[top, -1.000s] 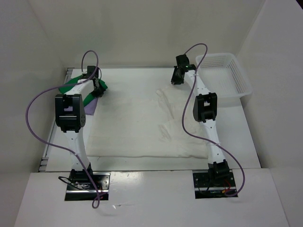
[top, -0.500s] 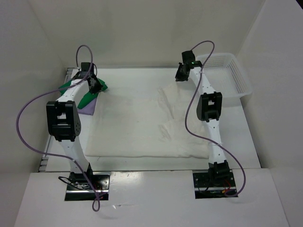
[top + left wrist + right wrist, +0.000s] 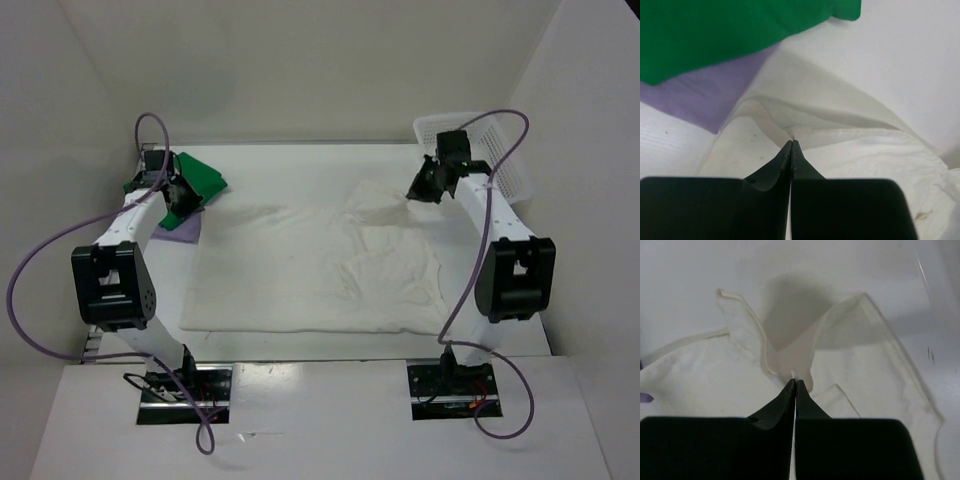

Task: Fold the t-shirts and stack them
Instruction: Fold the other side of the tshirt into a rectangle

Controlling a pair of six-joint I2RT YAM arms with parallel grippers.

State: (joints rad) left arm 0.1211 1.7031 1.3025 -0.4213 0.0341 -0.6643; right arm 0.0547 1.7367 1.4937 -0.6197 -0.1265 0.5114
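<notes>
The creamy white t-shirt [image 3: 310, 265] lies spread over the middle of the table. My left gripper [image 3: 186, 195] is shut on its far left corner [image 3: 790, 131] and lifts it a little. My right gripper [image 3: 420, 186] is shut on its far right corner [image 3: 790, 362] and holds it up. The bright green t-shirt [image 3: 195, 178] lies folded at the far left on top of the pale lavender-purple t-shirt [image 3: 182, 228]. Both also show in the left wrist view, green [image 3: 730, 30] above purple [image 3: 705, 97].
A white plastic mesh basket [image 3: 495, 165] stands at the far right, just behind my right arm. The enclosure walls stand close on the left, back and right. The white shirt's near edge lies close to the table's front edge [image 3: 320, 345].
Both arms swung outward, the left to the left and the right to the right. The white shirt's far corners are pulled apart and its far edge is drawn out wider.
</notes>
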